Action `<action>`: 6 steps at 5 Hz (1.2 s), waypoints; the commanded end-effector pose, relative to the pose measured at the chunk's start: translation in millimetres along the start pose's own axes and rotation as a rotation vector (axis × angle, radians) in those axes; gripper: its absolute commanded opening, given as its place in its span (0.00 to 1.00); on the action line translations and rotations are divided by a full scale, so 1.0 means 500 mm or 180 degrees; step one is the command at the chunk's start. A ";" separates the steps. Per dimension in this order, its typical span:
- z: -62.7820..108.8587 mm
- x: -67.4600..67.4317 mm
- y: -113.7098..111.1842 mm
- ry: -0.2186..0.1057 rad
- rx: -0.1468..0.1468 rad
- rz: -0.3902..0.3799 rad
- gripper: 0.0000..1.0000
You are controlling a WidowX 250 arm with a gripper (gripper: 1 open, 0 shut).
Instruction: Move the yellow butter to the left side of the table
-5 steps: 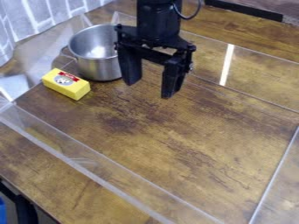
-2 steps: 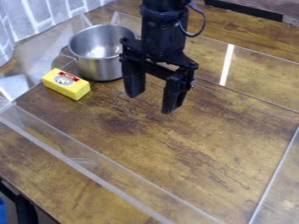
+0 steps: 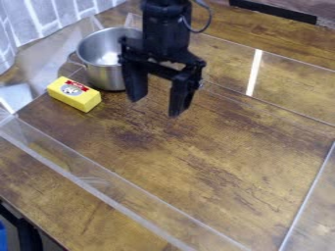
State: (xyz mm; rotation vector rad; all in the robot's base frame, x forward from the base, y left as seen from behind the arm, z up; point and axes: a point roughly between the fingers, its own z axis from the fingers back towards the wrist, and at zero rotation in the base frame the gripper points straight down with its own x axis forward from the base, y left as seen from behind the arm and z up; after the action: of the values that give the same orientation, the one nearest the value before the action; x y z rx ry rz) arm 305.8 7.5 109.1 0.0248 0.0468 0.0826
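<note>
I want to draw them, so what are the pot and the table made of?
The pot looks like metal, probably steel: it is silvery grey and a bit shiny. The table looks like dark brown wood with a glossy top, because you can see streaky grain and soft shine. It might be a wood-look covering, though.

Butter just beside pot.
</note>
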 end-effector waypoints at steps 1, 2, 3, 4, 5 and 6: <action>0.047 0.023 -0.021 -0.0278 -0.0089 -0.0017 1.00; 0.037 -0.011 -0.028 -0.0235 -0.0095 -0.0110 1.00; 0.031 -0.015 -0.011 -0.0291 -0.0089 -0.0031 1.00; 0.049 -0.009 0.041 -0.0341 -0.0015 -0.0106 1.00; 0.070 -0.011 0.056 -0.0395 -0.0051 -0.0105 1.00; 0.077 -0.016 0.024 -0.0382 -0.0057 -0.0045 1.00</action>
State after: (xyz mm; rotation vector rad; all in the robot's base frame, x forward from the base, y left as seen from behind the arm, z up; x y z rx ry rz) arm 293.6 18.7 122.3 0.0040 0.0170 0.0722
